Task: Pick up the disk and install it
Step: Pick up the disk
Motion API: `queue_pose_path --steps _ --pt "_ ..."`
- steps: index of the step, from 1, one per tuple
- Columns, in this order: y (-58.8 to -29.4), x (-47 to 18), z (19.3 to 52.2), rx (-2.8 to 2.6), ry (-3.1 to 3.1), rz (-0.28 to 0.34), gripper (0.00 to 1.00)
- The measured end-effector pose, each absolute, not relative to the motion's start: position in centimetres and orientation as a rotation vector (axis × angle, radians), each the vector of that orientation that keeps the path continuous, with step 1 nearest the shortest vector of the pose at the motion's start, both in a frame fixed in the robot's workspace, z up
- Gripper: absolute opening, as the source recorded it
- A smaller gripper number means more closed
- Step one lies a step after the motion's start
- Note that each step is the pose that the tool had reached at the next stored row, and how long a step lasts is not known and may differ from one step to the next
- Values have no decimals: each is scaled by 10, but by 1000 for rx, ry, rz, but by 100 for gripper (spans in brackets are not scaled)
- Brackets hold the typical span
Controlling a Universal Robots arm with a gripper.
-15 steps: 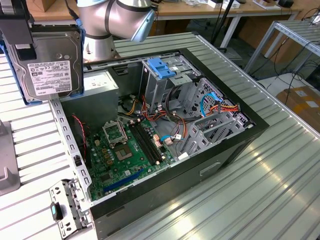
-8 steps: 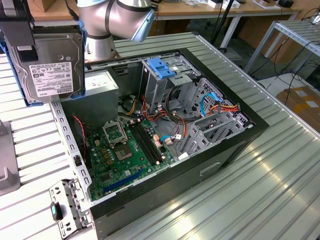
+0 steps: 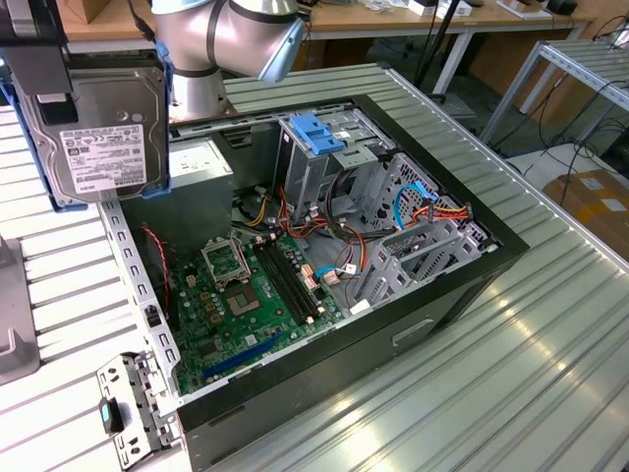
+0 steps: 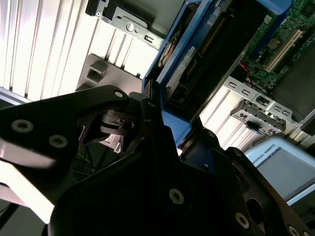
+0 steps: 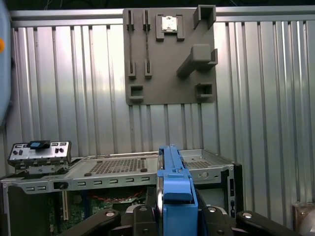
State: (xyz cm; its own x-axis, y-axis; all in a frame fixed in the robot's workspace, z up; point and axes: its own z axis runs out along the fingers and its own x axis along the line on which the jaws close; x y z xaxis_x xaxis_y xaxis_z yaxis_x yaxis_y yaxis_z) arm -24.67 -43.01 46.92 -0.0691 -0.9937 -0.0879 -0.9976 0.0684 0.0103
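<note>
**Exterior view.** The open computer case lies on its side on the ribbed metal table, below the gripper and towards the exterior view's right of it. Inside the case:
- a green motherboard on the floor
- a grey metal drive cage carrying a light-blue latch piece
- red, orange and blue cables running across the cage

A small grey bracket stands at the case corner well below the gripper.

The gripper is clamped on the upper edge of the disk, which hangs upright beneath it – clear of the case and by the far end of the case's left wall. The disk shows a silver-grey metal cover with a white label, framed by a bright blue carrier along its sides and lower edge.

**Second wrist view.** The black gripper linkage is in the foreground. The disk extends away from it with its dark underside showing and the blue rail along its edge. Beyond the disk lie the motherboard and the case rim.

**First wrist view.** The disk appears edge-on. Its blue carrier stands upright between the two black fingers, which press on either side – the gripper is closed on it. Past the disk lies the case. Farther still, a grey fixture plate rests on the table.
</note>
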Motion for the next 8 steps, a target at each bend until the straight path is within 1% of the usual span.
queue_pose_path --steps 8 --pt "-434 -245 469 -2103 2254 104 37"
